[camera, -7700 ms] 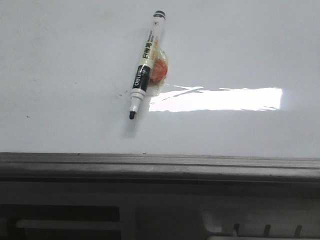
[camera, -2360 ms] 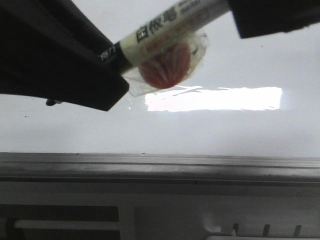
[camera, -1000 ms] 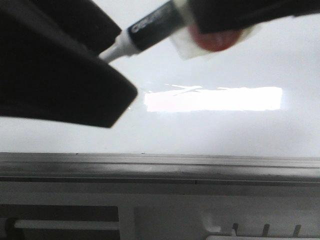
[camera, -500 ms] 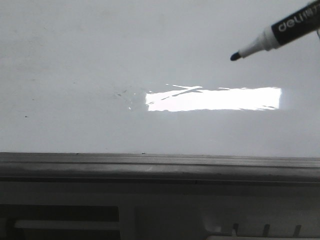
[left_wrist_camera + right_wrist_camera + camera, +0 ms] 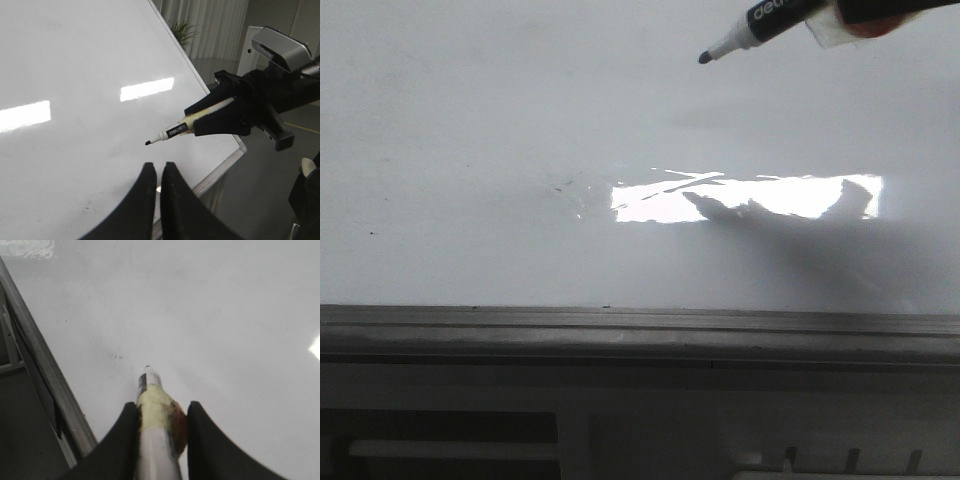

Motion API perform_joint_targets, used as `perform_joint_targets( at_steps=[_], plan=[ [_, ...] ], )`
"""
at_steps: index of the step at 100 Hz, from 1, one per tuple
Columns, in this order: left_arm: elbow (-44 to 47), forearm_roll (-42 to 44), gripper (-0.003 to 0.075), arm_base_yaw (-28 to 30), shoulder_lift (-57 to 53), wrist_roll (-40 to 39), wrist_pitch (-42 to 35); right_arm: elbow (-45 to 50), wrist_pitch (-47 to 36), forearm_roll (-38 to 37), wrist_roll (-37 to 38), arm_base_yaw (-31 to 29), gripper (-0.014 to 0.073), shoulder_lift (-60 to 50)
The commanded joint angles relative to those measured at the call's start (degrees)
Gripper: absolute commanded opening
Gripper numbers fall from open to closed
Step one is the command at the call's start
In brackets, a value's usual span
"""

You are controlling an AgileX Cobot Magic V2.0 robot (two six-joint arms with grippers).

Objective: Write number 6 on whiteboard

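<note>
Glossy whiteboard (image 5: 470,120) w/ window glare, right hand (image 5: 159,422) gripping marker (image 5: 760,22).

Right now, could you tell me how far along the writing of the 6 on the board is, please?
Done: the right gripper holds the uncapped marker. In hand: its tip hovers above the whiteboard, apparently not touching. Left: all of the 6; no stroke shows on the board. The left gripper is closed and empty.
</note>
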Motion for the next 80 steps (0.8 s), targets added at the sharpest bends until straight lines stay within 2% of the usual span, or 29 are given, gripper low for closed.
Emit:
perform_joint_targets(
  at_steps=[1,32,48,80],
  plan=[
    [-1.62,-0.41,-0.0019,-0.55,0.31,-0.54,-1.32,-2.77,-6.14,-0.24,0.13,-0.51,-0.0053,1.88],
    [-1.62,-0.41,-0.0019,-0.55,0.31,-0.54,0.68,-4.09,-8.64,-0.32,0.13,-6.75,-0.0053,5.77],
    [-1.62,-0.41,-0.0019,-0.55,0.31,-0.54,0.68,-4.09,-7.56,-0.32,0.13,-6.87,-0.0053,7.49],
    [-1.62,0.30,-0.0019,-0.55,0.31,-0.54,0.68,-4.09,0.17,-0.32,0.13,-6.53,-0.0053,11.06]
  ],
)
